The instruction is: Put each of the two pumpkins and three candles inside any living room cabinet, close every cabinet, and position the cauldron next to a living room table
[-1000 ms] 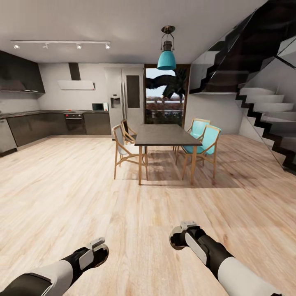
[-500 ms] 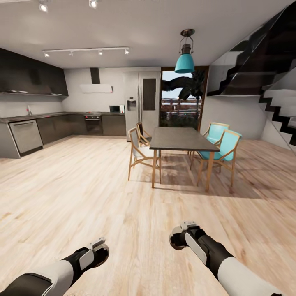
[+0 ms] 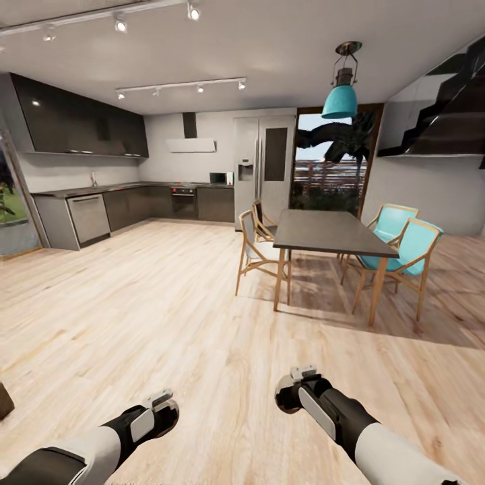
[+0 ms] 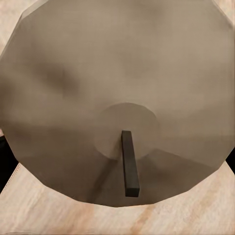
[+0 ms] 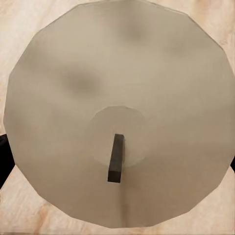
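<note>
Camera panned left; left pincer, right pincer over wood floor, grip state unclear.

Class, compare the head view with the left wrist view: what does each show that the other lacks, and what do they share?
Head view alone: the dark dining table, teal chairs, teal pendant lamp, fridge, kitchen counter, both arms with the left gripper and right gripper. Left wrist view alone: a big grey-brown disc with a small dark bar at its middle. Shared: the pale wood floor.
</note>
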You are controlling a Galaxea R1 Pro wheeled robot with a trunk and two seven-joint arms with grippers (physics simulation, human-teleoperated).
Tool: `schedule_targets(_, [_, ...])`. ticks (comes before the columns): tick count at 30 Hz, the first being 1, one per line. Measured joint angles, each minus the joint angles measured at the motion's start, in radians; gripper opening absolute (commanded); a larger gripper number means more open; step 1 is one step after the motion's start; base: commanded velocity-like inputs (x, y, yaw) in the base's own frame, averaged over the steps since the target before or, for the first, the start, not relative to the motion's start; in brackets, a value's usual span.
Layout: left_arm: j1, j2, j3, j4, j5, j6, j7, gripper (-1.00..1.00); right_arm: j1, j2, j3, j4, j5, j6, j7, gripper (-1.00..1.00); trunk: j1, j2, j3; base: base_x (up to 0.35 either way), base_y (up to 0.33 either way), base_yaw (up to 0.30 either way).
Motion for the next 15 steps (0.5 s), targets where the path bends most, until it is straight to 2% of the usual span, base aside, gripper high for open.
schedule_targets(12, [0.0,0.0,0.001,0.001,0.0,0.0,0.0,-1.0,0.0,0.0,0.008,0.001,0.001,0.0,0.0,-1.0,-0.046,0.084,0.029,0.0,0.0,0.276])
schedule_targets(15, [0.0,0.001,0.001,0.019,0.0,0.0,0.001,-1.0,0.0,0.0,0.002,0.05,0.001,-0.021,0.0,-1.0,-0.057,0.105,0.036,0.0,0.0,0.275])
